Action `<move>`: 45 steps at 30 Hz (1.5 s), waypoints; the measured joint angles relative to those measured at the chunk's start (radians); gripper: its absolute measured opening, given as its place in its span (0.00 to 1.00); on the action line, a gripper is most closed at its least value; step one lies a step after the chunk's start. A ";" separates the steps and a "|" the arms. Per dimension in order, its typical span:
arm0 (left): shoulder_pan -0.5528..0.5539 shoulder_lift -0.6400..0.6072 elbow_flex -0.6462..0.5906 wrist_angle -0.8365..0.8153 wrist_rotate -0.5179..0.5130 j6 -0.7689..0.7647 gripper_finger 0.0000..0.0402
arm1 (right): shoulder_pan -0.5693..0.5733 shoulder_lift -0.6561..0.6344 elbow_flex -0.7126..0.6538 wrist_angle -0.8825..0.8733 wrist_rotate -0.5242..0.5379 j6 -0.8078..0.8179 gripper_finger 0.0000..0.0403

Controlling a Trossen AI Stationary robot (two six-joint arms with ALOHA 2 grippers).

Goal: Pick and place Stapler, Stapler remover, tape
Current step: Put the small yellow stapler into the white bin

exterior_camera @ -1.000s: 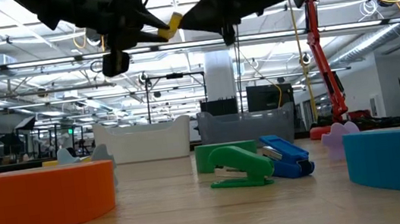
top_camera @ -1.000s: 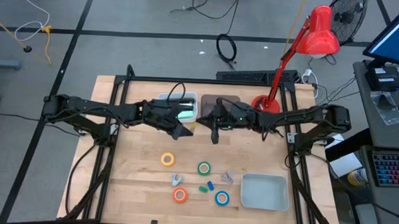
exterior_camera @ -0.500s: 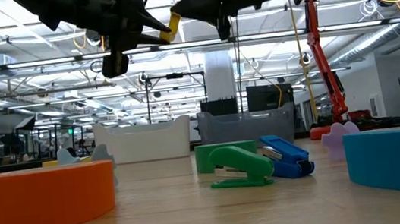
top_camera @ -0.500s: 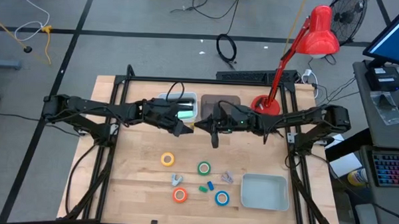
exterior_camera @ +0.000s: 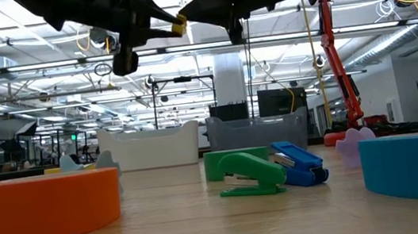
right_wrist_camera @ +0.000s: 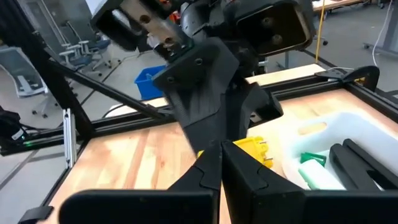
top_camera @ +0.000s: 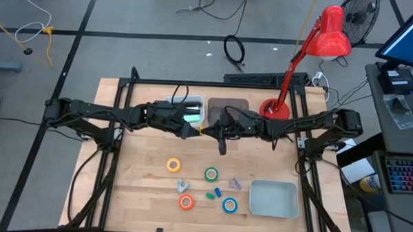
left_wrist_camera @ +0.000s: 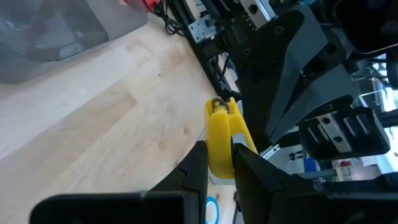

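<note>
Left gripper (left_wrist_camera: 219,163): raised above the table's rear middle, fingers pinched on a small yellow stapler (left_wrist_camera: 221,138), held by its rear end so the nose projects toward the other arm.
Right gripper (right_wrist_camera: 221,163): fully closed, empty; tips near or touching the yellow stapler, contact unclear, apparently nudging it to adjust it in the left gripper.
White bin (top_camera: 191,110): just behind the left gripper, holding a green item, probably the destination.
Tape: yellow roll (top_camera: 173,165), green roll (top_camera: 211,174), orange roll (top_camera: 185,202) and blue roll (top_camera: 229,205) lie flat on the front table, unsorted.
Green stapler (exterior_camera: 250,174): resting on the table beside a blue one (exterior_camera: 299,163).
</note>
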 joint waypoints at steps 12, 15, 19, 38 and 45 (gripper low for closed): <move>0.163 -0.092 0.001 -0.252 -0.040 0.155 0.14 | 0.059 -0.024 -0.002 -0.194 -0.003 -0.028 0.00; 0.199 -0.095 0.001 -0.332 -0.077 0.237 0.14 | 0.064 -0.023 -0.002 -0.295 -0.004 -0.031 0.00; 0.240 -0.076 0.001 -0.434 -0.130 0.397 0.14 | 0.066 -0.023 -0.002 -0.314 -0.003 -0.034 0.00; 0.380 0.402 0.468 -0.975 -0.221 1.152 0.14 | 0.066 -0.023 -0.002 -0.336 -0.002 -0.012 0.00; 0.396 0.570 0.640 -1.019 -0.223 1.280 0.14 | 0.066 -0.023 -0.002 -0.335 0.001 -0.012 0.00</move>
